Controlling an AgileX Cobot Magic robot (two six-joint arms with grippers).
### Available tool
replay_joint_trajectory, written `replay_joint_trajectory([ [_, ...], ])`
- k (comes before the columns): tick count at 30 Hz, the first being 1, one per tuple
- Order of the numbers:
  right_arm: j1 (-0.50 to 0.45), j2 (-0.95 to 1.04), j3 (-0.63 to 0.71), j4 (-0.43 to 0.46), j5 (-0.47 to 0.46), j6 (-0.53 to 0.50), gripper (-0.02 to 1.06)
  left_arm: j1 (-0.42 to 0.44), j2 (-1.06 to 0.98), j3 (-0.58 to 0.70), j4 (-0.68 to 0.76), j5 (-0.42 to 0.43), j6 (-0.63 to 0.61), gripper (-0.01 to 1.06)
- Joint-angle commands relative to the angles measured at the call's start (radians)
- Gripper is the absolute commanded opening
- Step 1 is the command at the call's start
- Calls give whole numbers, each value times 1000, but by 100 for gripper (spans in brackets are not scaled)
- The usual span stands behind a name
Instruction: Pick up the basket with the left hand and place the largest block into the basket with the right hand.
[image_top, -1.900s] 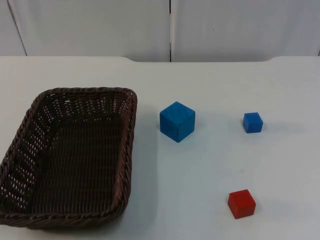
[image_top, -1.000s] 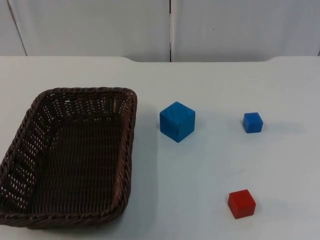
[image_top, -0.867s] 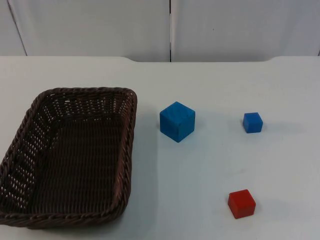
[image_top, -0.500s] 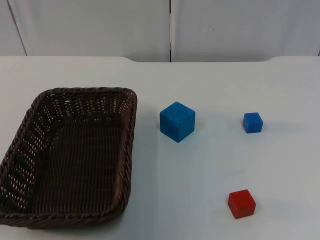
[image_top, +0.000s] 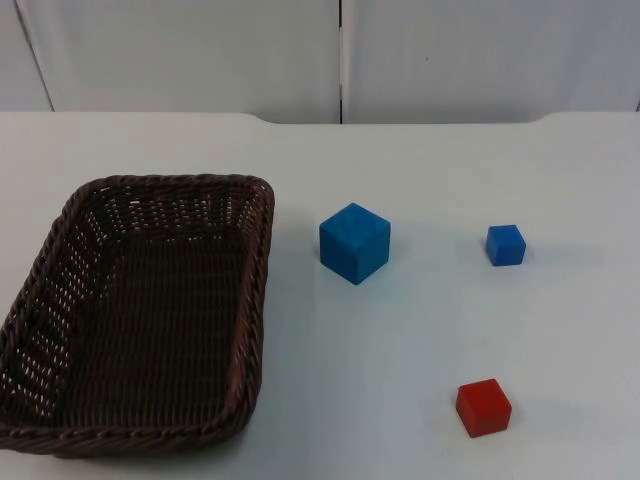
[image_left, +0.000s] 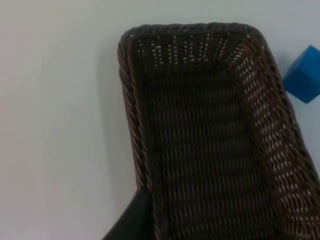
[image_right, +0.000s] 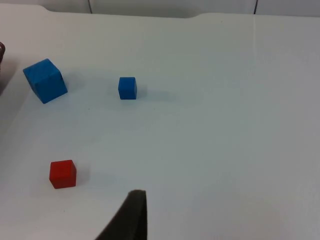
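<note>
Even, bright, diffuse light falls on the white surface. Soft shadows lie to the right of the big blue block, small blue block and red block. The basket interior stays dim.

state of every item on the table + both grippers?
basket: upright on the table, nothing in it, not gripped.
large blue block: on the table right of the basket, apart from it, not gripped.
small blue block: on the table, free.
red block: on the table, free.
left gripper: away from the basket's rim.
right gripper: above bare table.
</note>
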Motion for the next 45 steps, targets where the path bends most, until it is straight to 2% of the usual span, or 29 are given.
replay_joint_trajectory([
  [1,-9,-4,-2,-3,-3,1,105,1,33,-5,-35,-49,19,105],
  [3,-30,-4,-2,-3,-3,1,105,1,69,-5,-47,-82,30,105],
  [9,-108,-4,-2,-3,-3,1,105,1,157,-58,-77,-93,46,105],
  [31,-115,-4,-2,-3,-4,1,105,1,564,-260,-75,-91,64,105],
  [45,-115,-4,-2,-3,-4,1,105,1,815,-314,-71,-94,70,105],
])
